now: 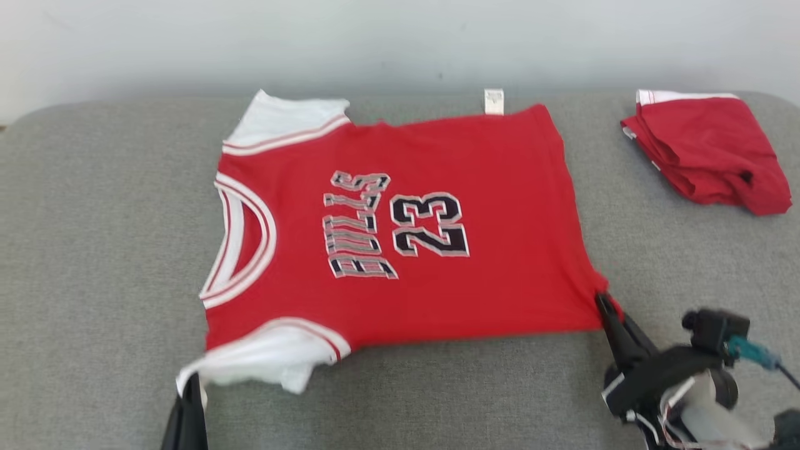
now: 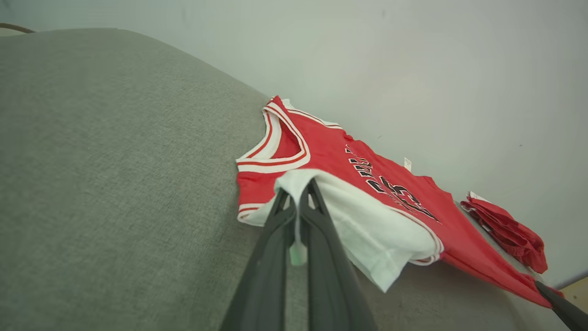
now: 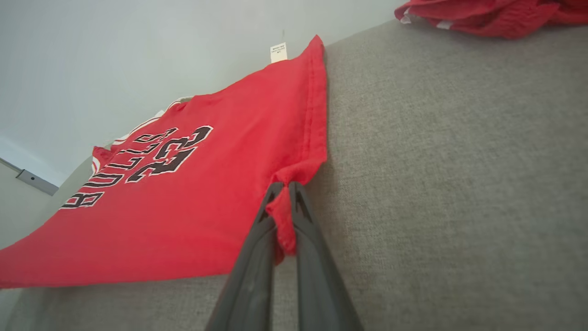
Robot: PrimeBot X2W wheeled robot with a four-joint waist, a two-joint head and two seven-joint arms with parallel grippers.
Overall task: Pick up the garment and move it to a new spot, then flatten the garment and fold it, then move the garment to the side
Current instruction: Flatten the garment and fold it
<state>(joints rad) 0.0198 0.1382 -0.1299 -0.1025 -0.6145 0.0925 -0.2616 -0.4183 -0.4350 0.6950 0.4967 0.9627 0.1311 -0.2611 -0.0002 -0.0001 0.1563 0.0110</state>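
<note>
1. The red basketball jersey with white sleeves and a black "23" print (image 1: 519, 219) lies print side up across the middle of the grey cloth-covered desk (image 1: 94, 250). Its neckline points to the robot's left and its hem to the right.
2. The left pincer (image 2: 298, 195) is narrowed onto the near white sleeve (image 2: 367, 225), with a pinch of white cloth between its tips. In the head view it (image 1: 192, 387) sits at the lower left, just under that sleeve.
3. The right pincer (image 3: 285, 188) is clamped on the near hem corner (image 3: 298, 172), where red cloth bunches between its fingers. In the head view it (image 1: 605, 306) meets the jersey's lower right corner.
4. Gripping both ends of the near edge probably lets the arms pull the cloth taut along its length, so the body spreads flat.
5. Most of the front looks smooth, but the gripped sleeve is crumpled and lifted off the desk. I judge the flattening to be well along and the fold not yet made.
6. A second red garment, loosely folded (image 1: 706, 150), lies at the far right, well apart from the jersey. That side may already serve as the place for finished pieces.
7. A fold from here would need both pincers to rise evenly. With such small pinches of cloth, one corner could slip free.
</note>
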